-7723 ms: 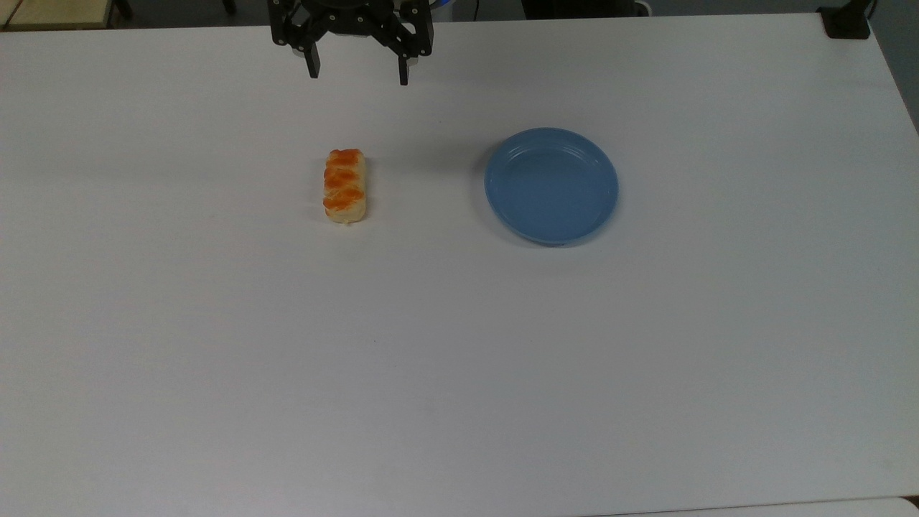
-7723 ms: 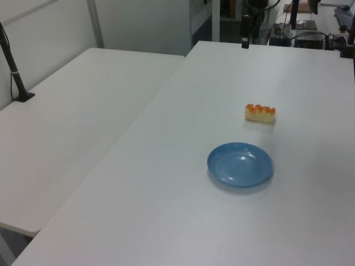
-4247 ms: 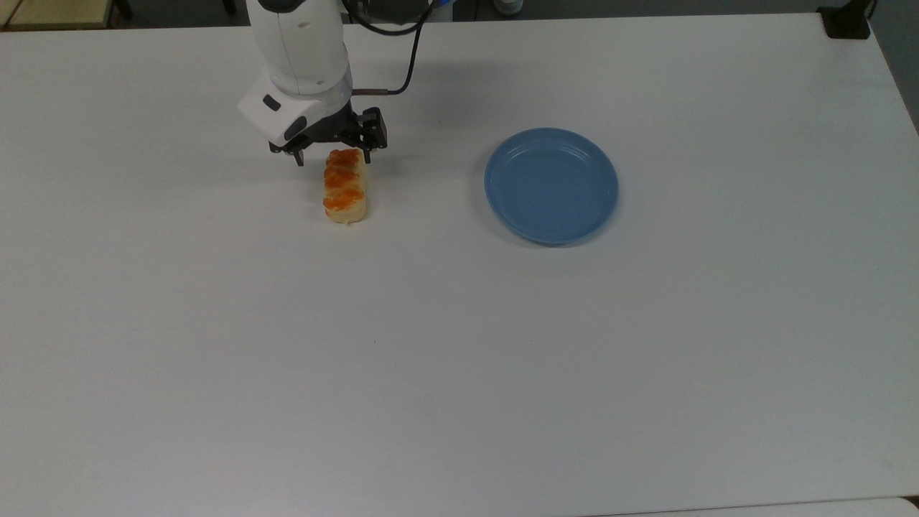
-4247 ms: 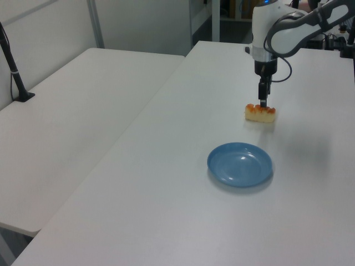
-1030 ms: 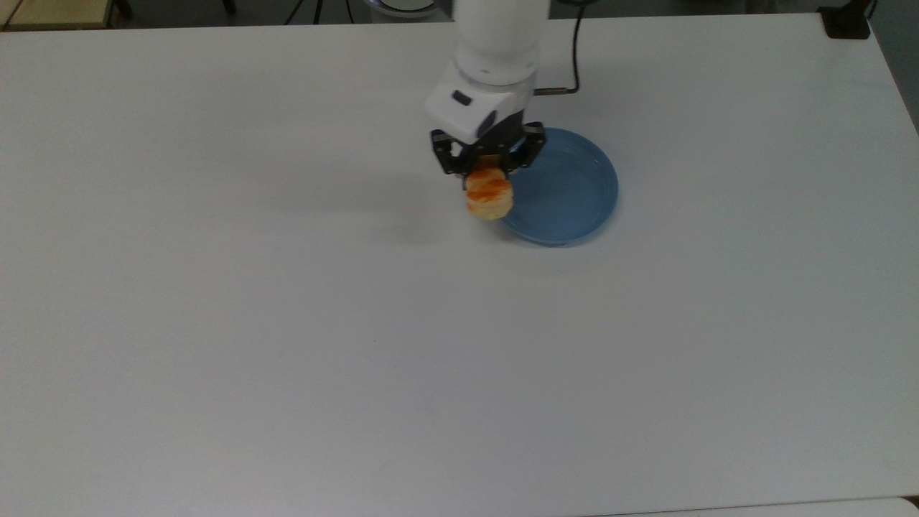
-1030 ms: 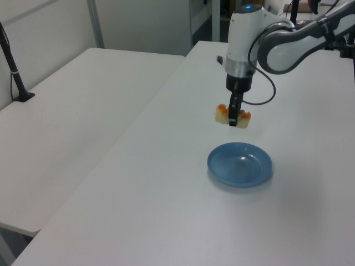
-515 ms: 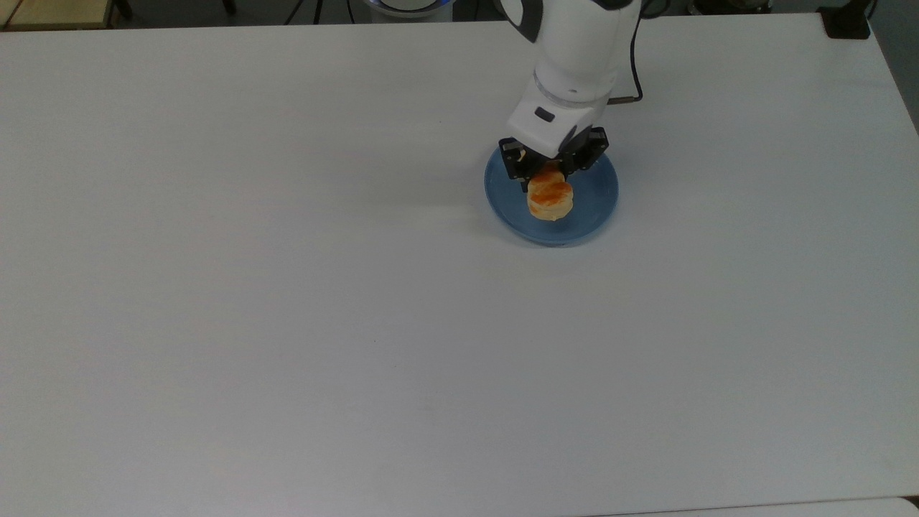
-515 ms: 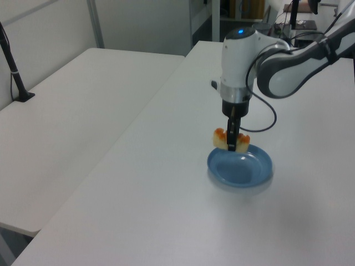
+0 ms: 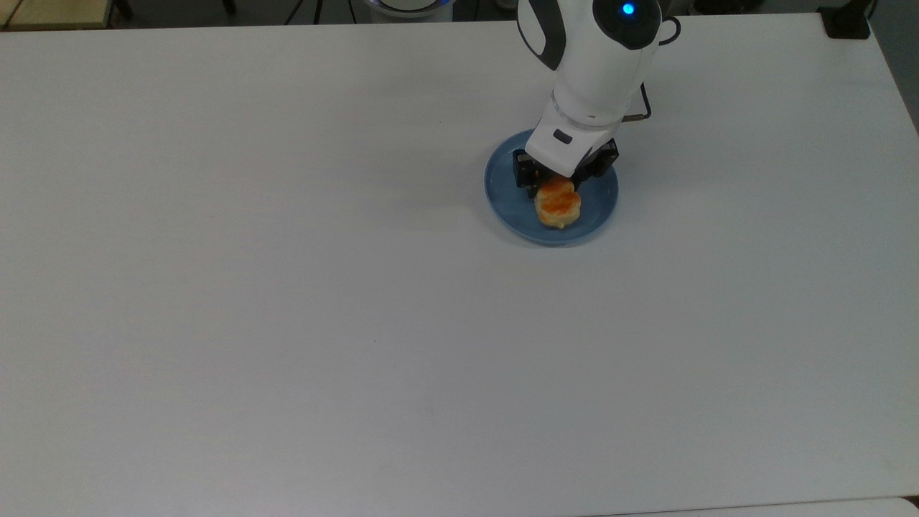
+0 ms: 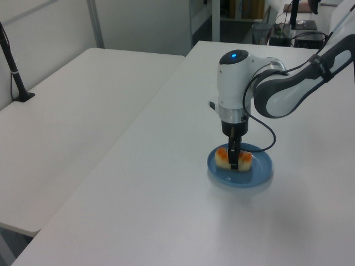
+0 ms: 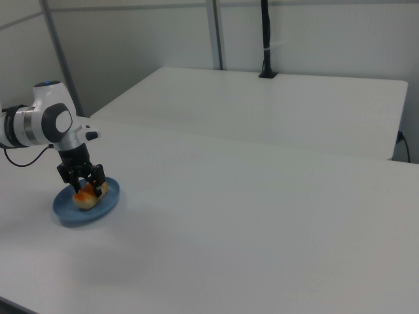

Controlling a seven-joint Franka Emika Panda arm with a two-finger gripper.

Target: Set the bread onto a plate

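Bread (image 9: 558,206) lying on plate (image 9: 599,215), claw (image 9: 562,188) opening around it; lowering done, release under way.

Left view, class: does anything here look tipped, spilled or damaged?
Nothing stands out. The bread lies on the blue plate, the gripper opening around it; loaf and plate look whole, with no crumbs on the table.

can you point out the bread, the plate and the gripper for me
bread (image 9: 559,207), top view, glazed orange top.
plate (image 9: 597,212), top view, bare blue floor beside the bread.
gripper (image 10: 233,162), left view, black tip at the bread's middle.
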